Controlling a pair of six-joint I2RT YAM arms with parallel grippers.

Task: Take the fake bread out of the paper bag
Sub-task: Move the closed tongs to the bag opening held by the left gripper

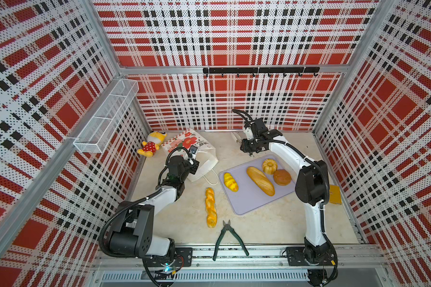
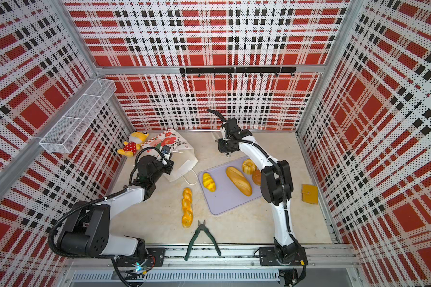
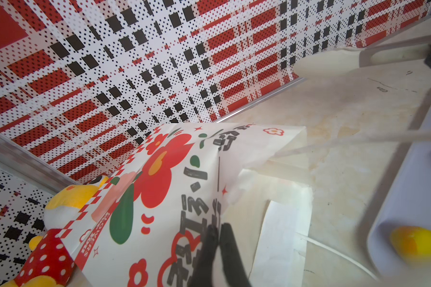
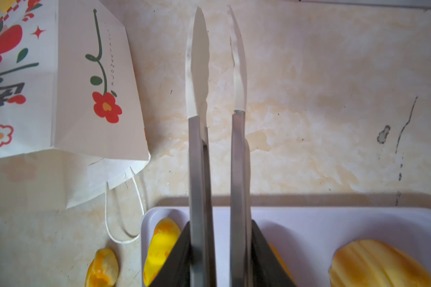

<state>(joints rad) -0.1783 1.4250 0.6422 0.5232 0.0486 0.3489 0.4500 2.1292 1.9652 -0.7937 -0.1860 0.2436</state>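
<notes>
The white paper bag [image 1: 204, 161] with red flower prints lies on its side at the back left. My left gripper [image 3: 218, 232] is shut on its printed wall near the mouth. My right gripper [image 4: 219, 248] holds grey tongs [image 4: 197, 74], whose white tips stand apart with nothing between them, over bare table right of the bag. A twisted braid [image 1: 210, 207] lies on the table. A yellow bun [image 1: 230, 182], a long loaf [image 1: 260, 184], a fluted cake [image 1: 269, 166] and a brown round bun [image 1: 282, 177] lie on the lilac tray [image 1: 249, 206]. The bag's inside is hidden.
A yellow plush doll [image 1: 151, 145] in a red dotted dress lies in the back left corner beside the bag. Green-handled pliers [image 1: 228, 238] lie at the front edge. A yellow flat piece [image 1: 335, 195] sits by the right wall. A mesh basket [image 1: 105, 116] hangs on the left wall.
</notes>
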